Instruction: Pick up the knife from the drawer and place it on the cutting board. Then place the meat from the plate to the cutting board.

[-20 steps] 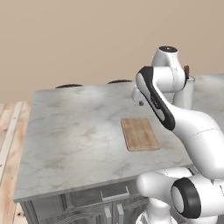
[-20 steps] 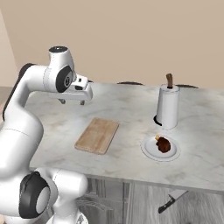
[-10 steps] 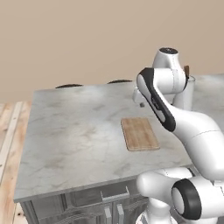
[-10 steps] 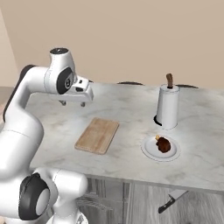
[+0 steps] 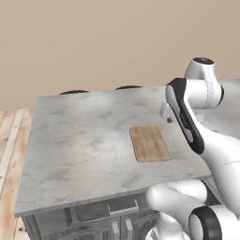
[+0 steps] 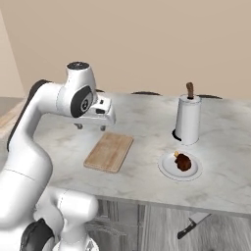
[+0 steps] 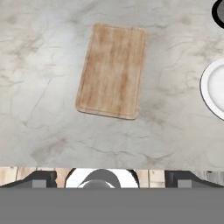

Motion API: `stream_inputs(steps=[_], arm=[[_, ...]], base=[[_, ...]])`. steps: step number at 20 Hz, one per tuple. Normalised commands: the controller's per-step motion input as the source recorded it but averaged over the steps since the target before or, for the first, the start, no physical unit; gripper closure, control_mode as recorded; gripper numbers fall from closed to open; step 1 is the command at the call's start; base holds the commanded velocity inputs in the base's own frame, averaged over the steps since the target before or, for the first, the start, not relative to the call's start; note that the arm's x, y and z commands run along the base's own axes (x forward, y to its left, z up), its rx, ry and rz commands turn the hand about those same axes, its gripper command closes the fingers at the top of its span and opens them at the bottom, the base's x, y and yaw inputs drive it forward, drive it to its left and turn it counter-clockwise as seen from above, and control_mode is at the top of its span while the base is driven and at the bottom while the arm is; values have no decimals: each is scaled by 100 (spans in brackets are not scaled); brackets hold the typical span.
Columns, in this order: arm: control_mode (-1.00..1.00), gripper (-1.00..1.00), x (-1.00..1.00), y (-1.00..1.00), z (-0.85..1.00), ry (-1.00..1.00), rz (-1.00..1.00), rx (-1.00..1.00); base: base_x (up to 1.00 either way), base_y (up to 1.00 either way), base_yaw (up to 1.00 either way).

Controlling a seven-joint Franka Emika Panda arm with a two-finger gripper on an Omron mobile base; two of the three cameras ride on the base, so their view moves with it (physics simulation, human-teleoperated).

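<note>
The cutting board (image 6: 109, 152) lies flat on the marble counter, also seen in the left base view (image 5: 150, 143) and the hand view (image 7: 113, 72). My gripper (image 6: 90, 127) hovers open above the board's near end with nothing between its fingers; its tips (image 7: 39, 179) show at the bottom of the hand view. The meat (image 6: 183, 161) rests on the plate (image 6: 169, 170), right of the board; the plate's rim (image 7: 210, 87) shows at the hand view's right edge. The knife (image 6: 193, 226) lies below the counter's front edge in the drawer (image 6: 220, 235), black handle toward me.
A tall white cylinder with a brown top (image 6: 188, 120) stands behind the plate. Two dark round seats show behind the counter's far edge. Cabinet fronts (image 5: 123, 206) run below the near edge. Wooden floor (image 5: 9, 140) lies to the left.
The arm has swung a little to the right and slightly lower, carrying the open gripper with it. The board, plate, meat and knife have not moved.
</note>
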Motion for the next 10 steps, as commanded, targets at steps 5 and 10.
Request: stream_inputs(steps=[5,10], arm=[[-100,-100,-63,-36,-27,-1,0,0],[-100,-100,-24,-9,-28,0,0,-6]], base=[[0,0,0],[0,0,0]])
